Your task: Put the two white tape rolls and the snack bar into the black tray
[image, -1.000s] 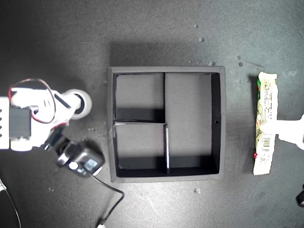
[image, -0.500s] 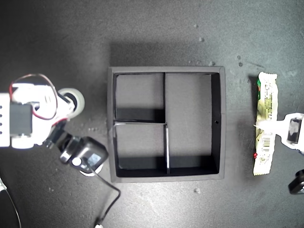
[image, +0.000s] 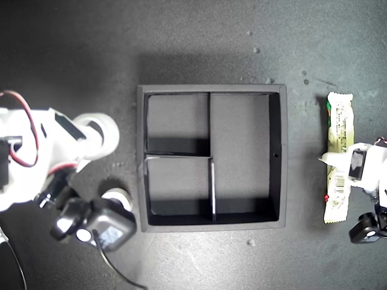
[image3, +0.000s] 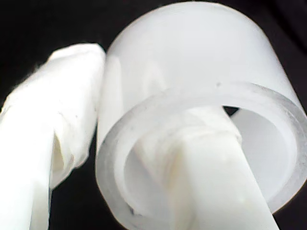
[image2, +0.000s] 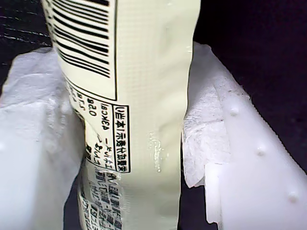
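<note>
Newly gripped: barcoded snack bar (image2: 139, 120) in first end effector (image2: 129, 143), tape roll (image3: 201, 96) in second (image3: 144, 158).

A dark, speckled desk (image: 199, 42) carries the black tray (image: 284, 157) at centre – the snack bar (image: 338, 121) lies toward the exterior view's right, and a white tape roll (image: 118, 196) sits near the tray's other side.

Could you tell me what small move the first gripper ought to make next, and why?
Probably close fully and lift. My first gripper already straddles the snack bar, a finger against each side of the wrapper, and the bar lies flat on the table at the exterior view's right, outside the tray, whose long compartment is empty.
</note>
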